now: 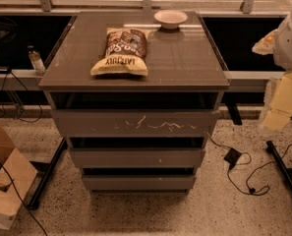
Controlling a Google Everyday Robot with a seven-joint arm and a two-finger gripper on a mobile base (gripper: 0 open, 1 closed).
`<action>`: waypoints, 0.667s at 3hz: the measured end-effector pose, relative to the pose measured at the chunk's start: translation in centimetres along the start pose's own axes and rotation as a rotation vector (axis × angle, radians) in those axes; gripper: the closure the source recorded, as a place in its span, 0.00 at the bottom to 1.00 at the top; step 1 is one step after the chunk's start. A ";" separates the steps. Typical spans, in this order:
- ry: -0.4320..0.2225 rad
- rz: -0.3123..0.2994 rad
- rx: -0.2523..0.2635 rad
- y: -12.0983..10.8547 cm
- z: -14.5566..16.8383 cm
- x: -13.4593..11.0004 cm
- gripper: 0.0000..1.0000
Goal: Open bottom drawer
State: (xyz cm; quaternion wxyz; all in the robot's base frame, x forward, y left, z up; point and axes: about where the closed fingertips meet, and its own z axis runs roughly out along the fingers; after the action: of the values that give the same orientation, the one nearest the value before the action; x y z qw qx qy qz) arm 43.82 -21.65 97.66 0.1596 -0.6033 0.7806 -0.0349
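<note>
Our pincer [282,102] hangs at the right edge of the view, beside the cabinet and well apart from its drawer fronts; it is fully open and holds nothing. Nearest us, a cardboard box [3,191] sits at lower left on the speckled floor [135,213], its contents hidden from us. A black adapter [232,156] and its cable lie to the right. The bottom drawer [138,182] is lowest on the cabinet, slim and unmarked, with a dark gap above it. Over it we see the middle drawer [137,158], then the top drawer [135,123] with white scratches. On the counter [185,63] lies a chip bag [121,53], with a pale bowl [170,18] behind it. A small bottle [36,60] stands off to the left.
</note>
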 end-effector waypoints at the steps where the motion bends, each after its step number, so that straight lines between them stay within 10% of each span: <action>1: 0.000 0.000 0.000 0.0 0.0 0.0 0.00; 2: -0.059 0.001 -0.002 0.0 2.3 -0.6 0.00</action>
State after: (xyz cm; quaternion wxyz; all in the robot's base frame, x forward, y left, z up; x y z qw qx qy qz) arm 44.60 -20.75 95.64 0.1820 -0.6040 0.7758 -0.0161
